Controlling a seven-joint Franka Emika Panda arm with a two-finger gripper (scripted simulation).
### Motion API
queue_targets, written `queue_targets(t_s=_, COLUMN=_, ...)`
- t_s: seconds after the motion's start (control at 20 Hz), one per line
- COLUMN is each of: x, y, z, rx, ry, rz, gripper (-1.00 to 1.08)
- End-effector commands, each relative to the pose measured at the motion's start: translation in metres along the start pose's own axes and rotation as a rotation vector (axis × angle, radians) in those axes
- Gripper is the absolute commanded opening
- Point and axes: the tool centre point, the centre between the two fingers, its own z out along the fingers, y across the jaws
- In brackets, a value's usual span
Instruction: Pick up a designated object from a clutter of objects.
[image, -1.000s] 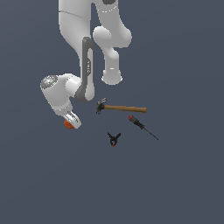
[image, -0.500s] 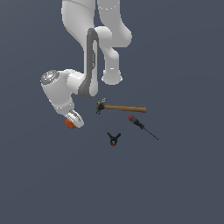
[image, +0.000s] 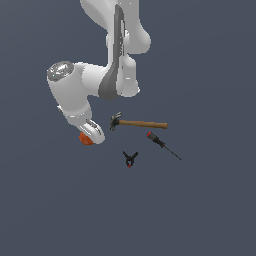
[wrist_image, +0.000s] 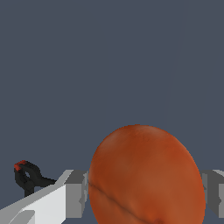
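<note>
The designated object, an orange-red ball (image: 85, 139), lies at the exterior view's left, half hidden under my white hand. In the wrist view the ball (wrist_image: 146, 175) fills the space between my fingers, and the grey pads (wrist_image: 77, 194) press against both of its sides. My gripper (image: 90, 135) (wrist_image: 146, 194) is shut on the ball. The rest of the clutter of objects lies toward the exterior view's right: a wooden-handled hammer (image: 140, 123), a red-and-black screwdriver (image: 162, 145) and a small black clamp (image: 130, 159) (wrist_image: 27, 176).
My white arm (image: 80, 92) bends low over the ball and reaches up to the base (image: 117, 25) at the back. The floor (image: 200, 210) is a plain dark grey surface. The hammer's head (image: 115, 121) sits closest to my hand.
My hand and the ball have shifted slightly toward the exterior view's right. The elbow has swung the same way. Hammer, screwdriver and clamp have stayed put.
</note>
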Motion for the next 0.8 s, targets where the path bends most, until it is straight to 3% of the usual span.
queue_targets(t_s=0.0, x=-0.002, y=-0.02, z=-0.025, rx=0.0, ry=0.002, rz=0.001, gripper=-1.0)
queue_targets(t_s=0.75, x=-0.011, y=-0.136, z=-0.162, rx=-0.001, ry=0.002, rz=0.001, gripper=-1.0)
